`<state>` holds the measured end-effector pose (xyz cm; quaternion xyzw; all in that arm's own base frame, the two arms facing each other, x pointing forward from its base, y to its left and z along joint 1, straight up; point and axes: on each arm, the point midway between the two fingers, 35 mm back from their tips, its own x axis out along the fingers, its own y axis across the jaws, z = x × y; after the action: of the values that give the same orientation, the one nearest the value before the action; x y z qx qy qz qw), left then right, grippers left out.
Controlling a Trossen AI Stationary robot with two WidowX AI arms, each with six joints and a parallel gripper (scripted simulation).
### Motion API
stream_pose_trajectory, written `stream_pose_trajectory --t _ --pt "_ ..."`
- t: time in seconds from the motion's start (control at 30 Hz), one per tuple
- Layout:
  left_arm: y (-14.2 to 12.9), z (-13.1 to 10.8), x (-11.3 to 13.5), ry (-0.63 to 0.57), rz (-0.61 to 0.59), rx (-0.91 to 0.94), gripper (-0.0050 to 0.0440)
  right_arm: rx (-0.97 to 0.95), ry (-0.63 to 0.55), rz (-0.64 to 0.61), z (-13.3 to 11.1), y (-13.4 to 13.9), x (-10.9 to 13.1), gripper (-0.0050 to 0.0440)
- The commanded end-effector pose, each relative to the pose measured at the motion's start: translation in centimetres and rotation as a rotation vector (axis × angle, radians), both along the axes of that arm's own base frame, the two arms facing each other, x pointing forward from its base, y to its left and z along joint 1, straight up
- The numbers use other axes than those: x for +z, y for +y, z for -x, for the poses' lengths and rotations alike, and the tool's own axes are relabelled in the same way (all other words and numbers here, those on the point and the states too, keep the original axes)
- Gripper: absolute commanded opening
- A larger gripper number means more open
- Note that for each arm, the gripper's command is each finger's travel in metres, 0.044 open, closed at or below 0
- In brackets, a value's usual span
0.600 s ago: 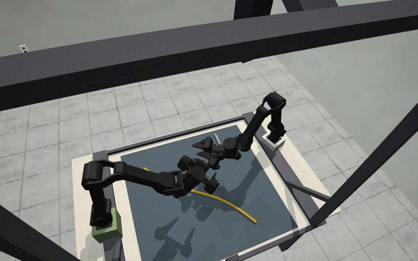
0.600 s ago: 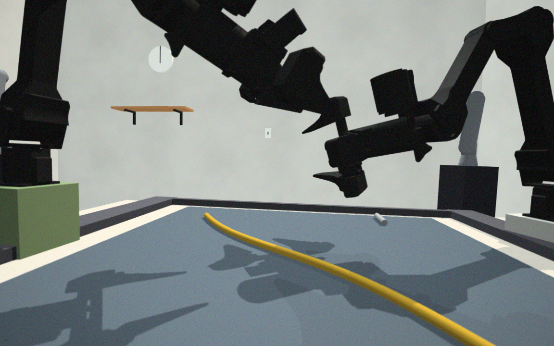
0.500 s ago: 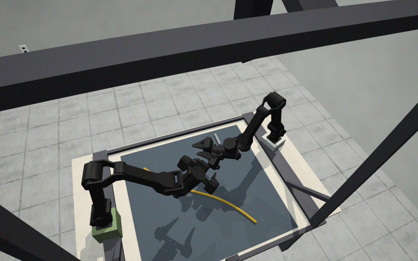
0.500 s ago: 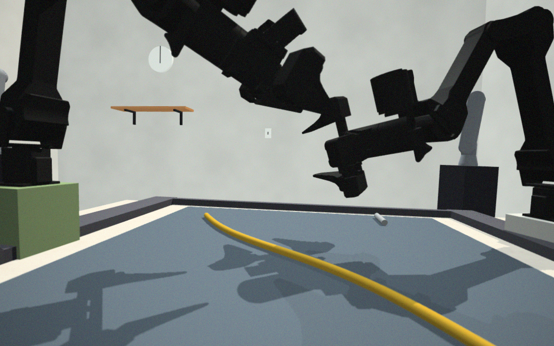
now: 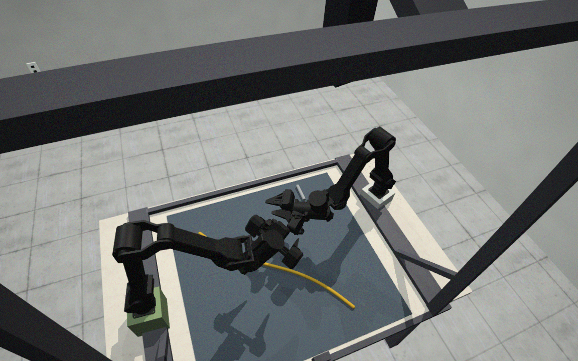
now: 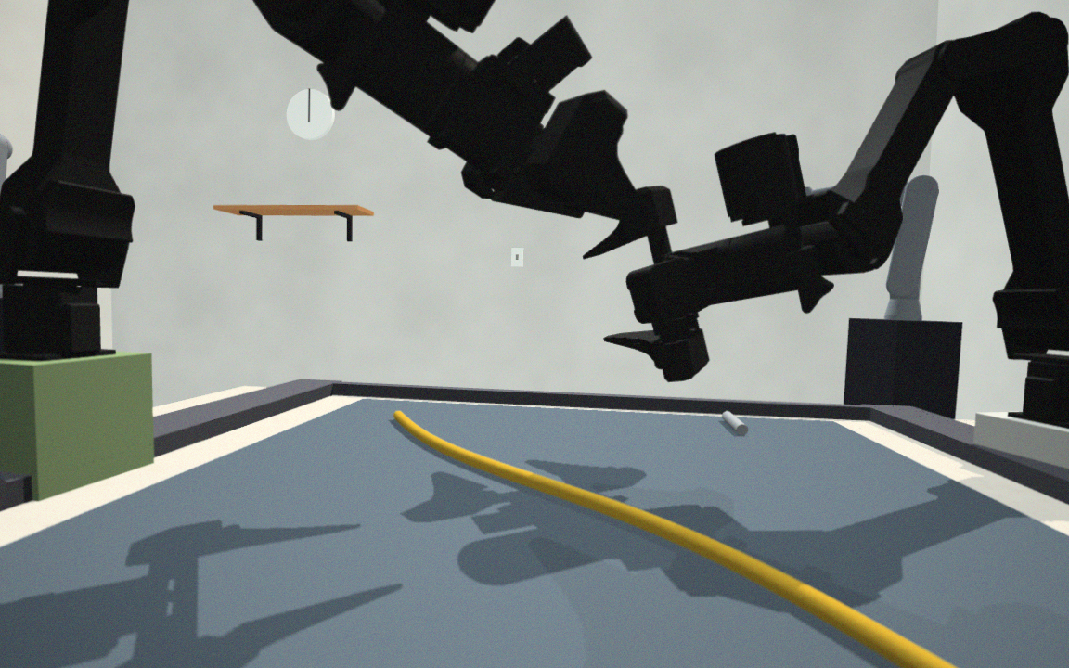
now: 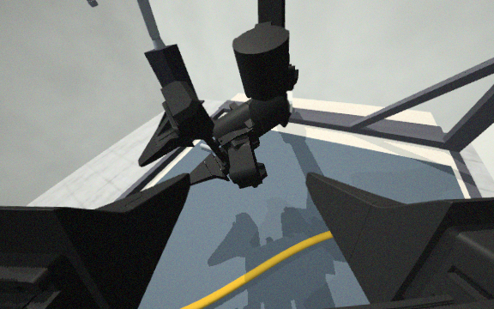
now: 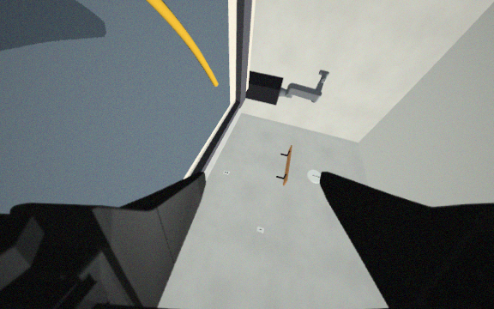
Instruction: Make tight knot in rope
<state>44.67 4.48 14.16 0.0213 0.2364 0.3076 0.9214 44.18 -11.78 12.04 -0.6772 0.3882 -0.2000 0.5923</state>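
A yellow rope (image 5: 309,278) lies flat on the blue-grey mat in one long gentle curve, with no loop or crossing in sight. It also shows in the exterior view (image 6: 646,523), the left wrist view (image 7: 260,270) and the right wrist view (image 8: 183,34). My left gripper (image 5: 289,244) hangs open and empty above the rope's middle. My right gripper (image 5: 284,208) (image 6: 663,340) is open and empty, raised above the mat just beyond the left one. Neither gripper touches the rope. The two grippers are close together in the air.
A small grey cylinder (image 5: 300,191) (image 6: 735,423) lies on the mat near the far edge, below the right arm. The left arm stands on a green block (image 5: 148,315), the right on a white block (image 5: 375,202). Dark frame beams cross overhead and slant at the table's right side.
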Motion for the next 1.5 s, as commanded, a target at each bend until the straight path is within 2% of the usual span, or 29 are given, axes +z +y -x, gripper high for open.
stream_pose_trajectory --t 0.0,0.2,0.4,0.5,0.7,1.0,1.07,1.1,1.23,1.47 --pt "0.0 -0.1 1.0 -0.023 0.003 0.000 0.0392 0.000 -0.023 0.000 -0.1 0.0 0.9 0.0392" --pt "-0.4 0.0 0.9 -0.001 0.002 -0.020 0.0248 0.014 0.018 0.001 -0.3 -0.5 0.6 0.0248" --pt "-1.9 0.6 0.6 0.077 -0.001 -0.093 0.0104 0.066 0.160 -0.009 -0.5 -2.5 -0.7 0.0104" --pt "-2.3 0.8 0.6 0.097 -0.001 -0.111 0.0100 0.080 0.195 -0.014 -0.5 -2.9 -1.1 0.0100" --pt "-5.0 2.6 0.1 0.246 -0.005 -0.251 0.0100 0.188 0.424 -0.084 0.5 -6.2 -3.4 0.0100" --pt "-8.2 5.9 -0.3 0.434 -0.005 -0.428 0.0100 0.344 0.656 -0.254 3.7 -9.1 -5.8 0.0100" --pt "-8.2 5.9 -0.3 0.434 -0.005 -0.428 0.0100 0.344 0.656 -0.254 3.7 -9.1 -5.8 0.0100" --pt "-8.5 6.3 -0.4 0.455 -0.005 -0.447 0.0100 0.364 0.699 -0.295 4.7 -9.1 -6.4 0.0100" --pt "-10.0 8.5 -0.5 0.559 -0.003 -0.545 0.0100 0.458 0.751 -0.411 6.9 -10.0 -6.6 0.0100" --pt "-11.7 12.0 -0.4 0.697 0.004 -0.673 0.0100 0.586 0.786 -0.613 10.7 -10.0 -6.4 0.0100"
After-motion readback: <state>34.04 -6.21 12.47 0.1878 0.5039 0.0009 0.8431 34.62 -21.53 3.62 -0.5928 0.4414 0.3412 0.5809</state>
